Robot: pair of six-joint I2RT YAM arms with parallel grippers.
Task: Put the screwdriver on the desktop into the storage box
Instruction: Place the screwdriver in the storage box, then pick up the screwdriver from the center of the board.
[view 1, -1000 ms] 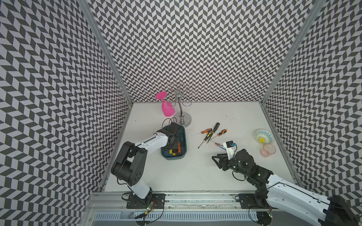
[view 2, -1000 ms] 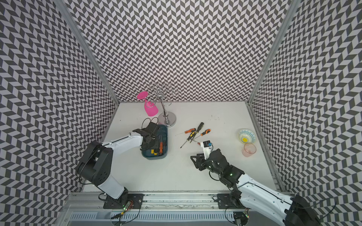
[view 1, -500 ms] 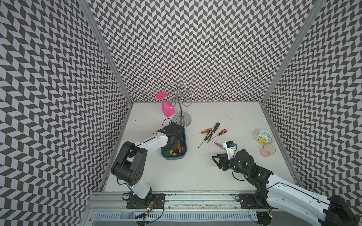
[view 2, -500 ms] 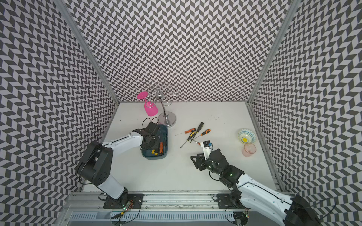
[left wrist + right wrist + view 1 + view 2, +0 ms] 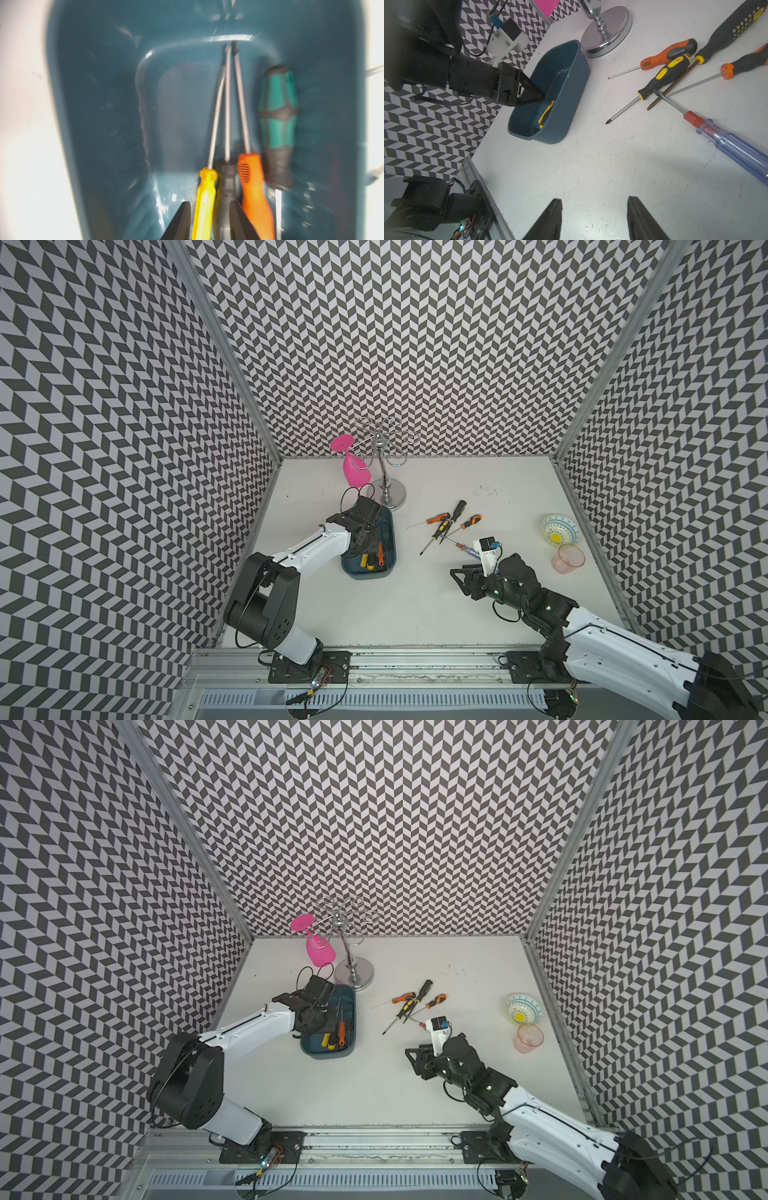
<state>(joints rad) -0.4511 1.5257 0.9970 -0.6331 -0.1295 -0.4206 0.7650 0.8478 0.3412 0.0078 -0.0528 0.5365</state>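
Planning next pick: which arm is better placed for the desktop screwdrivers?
Right. The right end effector, open and empty, hovers beside the loose screwdrivers; the left end effector is inside the storage box.

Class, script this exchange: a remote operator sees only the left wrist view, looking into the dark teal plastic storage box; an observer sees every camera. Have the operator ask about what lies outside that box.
Operator: How many screwdrivers remain outside?
Observer: Five on the matte white desktop, including a clear blue-handled screwdriver.
Operator: Is the right gripper busy?
Observer: No, it is open and empty above bare desktop.
Operator: Anything crowding the dark teal storage box?
Observer: A chrome stand's round base, close by its far end.
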